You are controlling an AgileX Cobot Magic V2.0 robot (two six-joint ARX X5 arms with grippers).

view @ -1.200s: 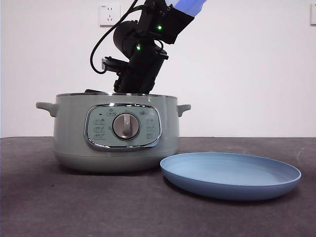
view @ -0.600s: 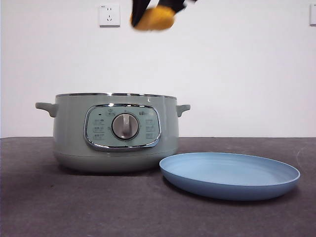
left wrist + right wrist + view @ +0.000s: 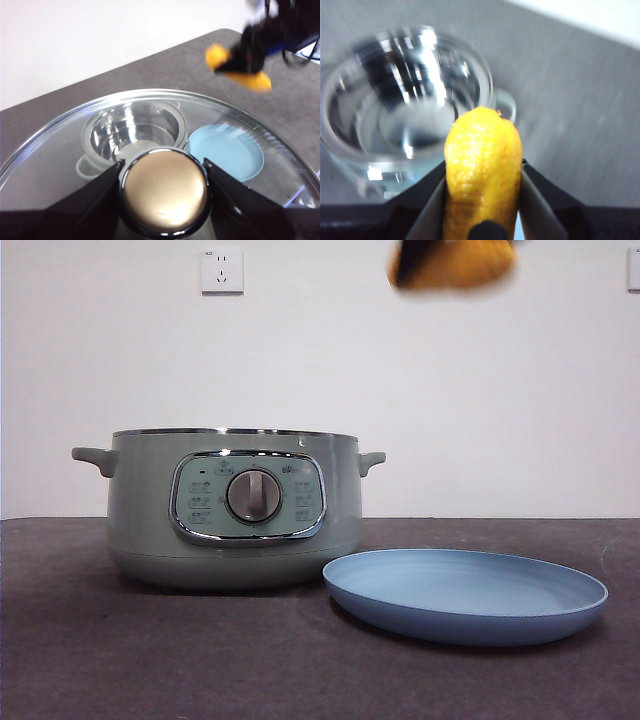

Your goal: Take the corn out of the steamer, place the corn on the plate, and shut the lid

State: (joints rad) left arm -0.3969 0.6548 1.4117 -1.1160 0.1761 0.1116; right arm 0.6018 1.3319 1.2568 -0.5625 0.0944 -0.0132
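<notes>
The front camera sits low, level with the worktop [image 3: 80, 660], close to the steamer [image 3: 235, 510]. Both wrist cameras look down from above, sharing that steamer.

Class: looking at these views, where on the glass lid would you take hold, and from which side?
Grip the knob at the centre of the lid, coming from above: the dome is wide and smooth, and the knob alone fits between two jaws. The left end effector holds it so.

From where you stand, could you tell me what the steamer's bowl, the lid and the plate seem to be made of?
The steamer bowl looks like polished metal, mirror-bright with sharp reflections. The lid appears to be clear glass, since the pot shows through it, with a glossy, brassy-looking knob. The plate looks matte light blue, perhaps ceramic or plastic.
</notes>
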